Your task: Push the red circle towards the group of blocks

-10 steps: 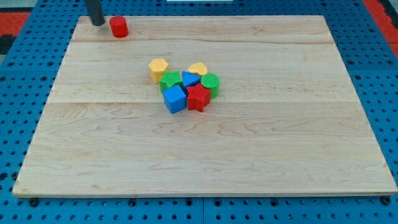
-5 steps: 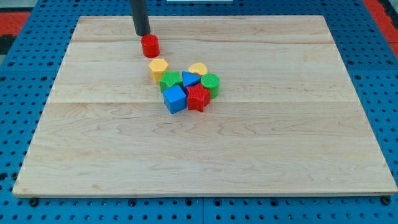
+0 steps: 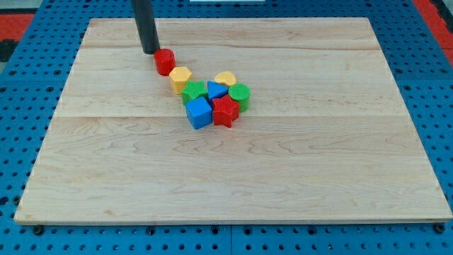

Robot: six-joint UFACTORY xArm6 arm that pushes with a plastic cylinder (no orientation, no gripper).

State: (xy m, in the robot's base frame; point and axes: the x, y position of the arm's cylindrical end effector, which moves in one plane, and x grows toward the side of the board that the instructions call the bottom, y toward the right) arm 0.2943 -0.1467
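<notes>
The red circle (image 3: 165, 61) sits on the wooden board (image 3: 297, 163), just up and left of the group and close to the yellow block (image 3: 180, 78). The group holds that yellow block, a green block (image 3: 193, 92), a blue block (image 3: 217, 89), a yellow heart-like block (image 3: 226, 78), a green circle (image 3: 240, 94), a blue cube (image 3: 199, 112) and a red star (image 3: 226, 111). My tip (image 3: 151, 52) stands right at the red circle's upper left side.
A blue pegboard (image 3: 28, 85) surrounds the board on all sides. A red area (image 3: 14, 25) shows at the view's top left corner.
The red circle has slid from the board's top left corner down and right to the yellow block. My tip followed it and now stands on its upper left.
</notes>
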